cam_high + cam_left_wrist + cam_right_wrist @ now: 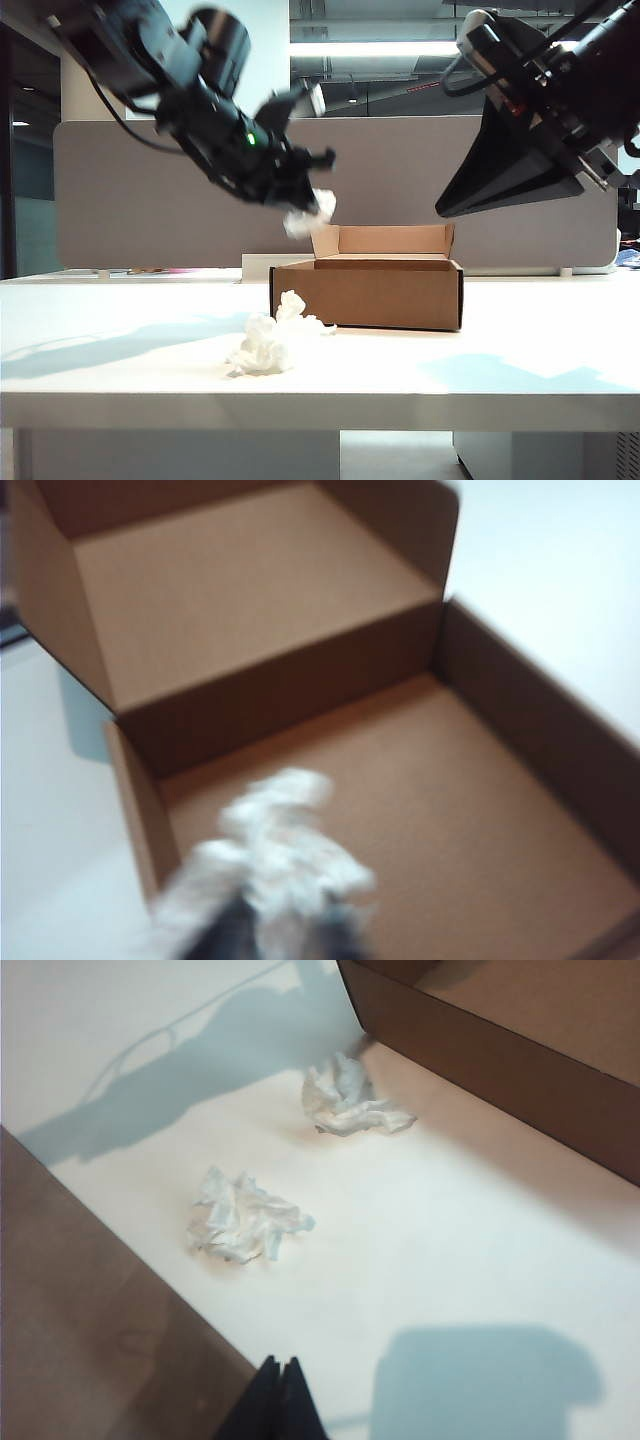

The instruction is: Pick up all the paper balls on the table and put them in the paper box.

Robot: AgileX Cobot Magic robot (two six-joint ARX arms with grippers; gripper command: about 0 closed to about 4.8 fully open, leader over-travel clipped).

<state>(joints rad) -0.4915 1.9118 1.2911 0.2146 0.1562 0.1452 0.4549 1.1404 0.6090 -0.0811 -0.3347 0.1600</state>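
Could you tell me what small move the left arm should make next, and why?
Probably open the left gripper fully. It hangs above the paper box with a paper ball at its fingertips, over the bare box floor. Two paper balls remain on the table; the right gripper waits shut.

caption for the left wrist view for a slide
Left gripper holds a paper ball over the open, empty paper box.

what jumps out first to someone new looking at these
The left gripper, high above the box's left end, with a white paper ball at its tips over the open, empty inside. Next, two more paper balls lying on the white table just off the box's front left corner. The right gripper hangs idle and shut, high on the right.
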